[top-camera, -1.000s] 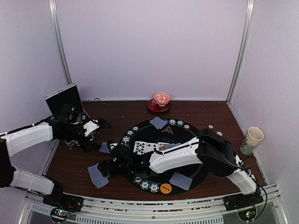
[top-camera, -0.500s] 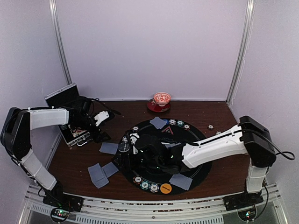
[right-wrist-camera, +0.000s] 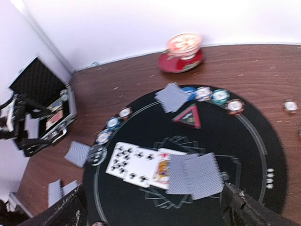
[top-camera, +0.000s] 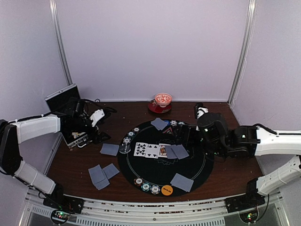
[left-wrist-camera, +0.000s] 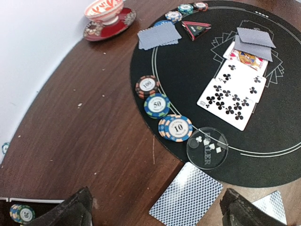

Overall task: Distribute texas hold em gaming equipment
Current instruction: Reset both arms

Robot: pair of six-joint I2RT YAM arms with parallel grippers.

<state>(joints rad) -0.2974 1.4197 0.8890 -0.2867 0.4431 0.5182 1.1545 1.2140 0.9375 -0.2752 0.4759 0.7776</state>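
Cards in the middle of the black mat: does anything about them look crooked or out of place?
Yes. The two face-down cards lie skewed, overlapping each other and part of the picture card, while the two club cards sit side by side. Off the mat, a poker chip lies stray on the table.
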